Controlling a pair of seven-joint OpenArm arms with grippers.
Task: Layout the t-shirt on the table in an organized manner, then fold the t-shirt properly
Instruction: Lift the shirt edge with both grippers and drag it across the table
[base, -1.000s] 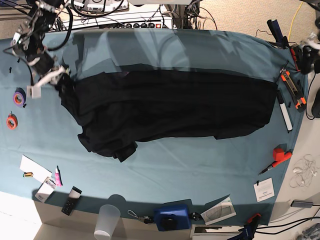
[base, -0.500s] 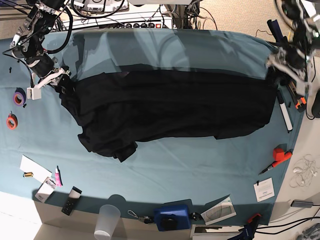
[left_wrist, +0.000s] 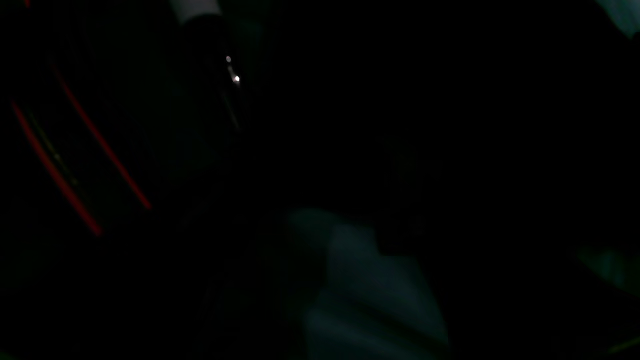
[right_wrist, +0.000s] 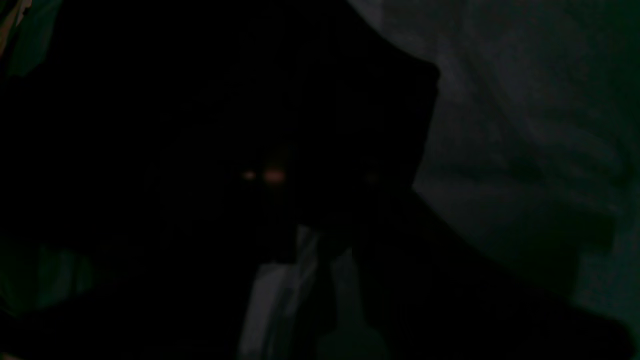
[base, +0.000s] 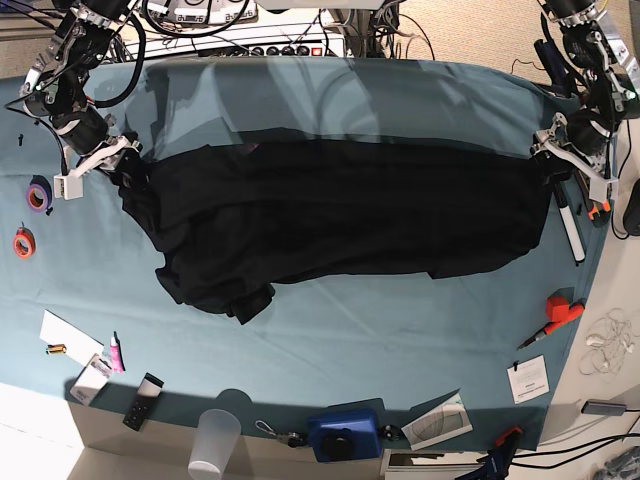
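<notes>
The right gripper (base: 95, 160) is sitting at the shirt's (base: 340, 215) end near the table's (base: 330, 330) left edge in the base view, its black fingers (base: 75, 182) at the bunched black cloth; whether the jaws are closing on a fold or only resting against it cannot be told, since the right wrist view is almost black, showing only dark cloth (right_wrist: 215, 150) against paler table cover (right_wrist: 525, 125). The left gripper (base: 560, 152) is hovering at the shirt's opposite end near the right edge, just beside the marker (base: 570, 225) and the orange cutter (base: 588, 180); its jaws are too small to read in the base view, and the left wrist view shows only darkness with faint red lines, so their state cannot be told. The shirt is lying as a long dark band across the middle of the table, its far edge fairly straight, its near-left part crumpled into a lump toward the front edge. The step in hand looks like taking both ends to stretch the shirt flat. To do it well, each gripper should be pinching a single corner or hem rather than a wad of layers, and the left should be coming down clear of the marker and cutter so neither is dragged along. Both ends should be held before any pull, and the pull should be even, outward and low, so the crumpled part is opening instead of sliding as a lump.
</notes>
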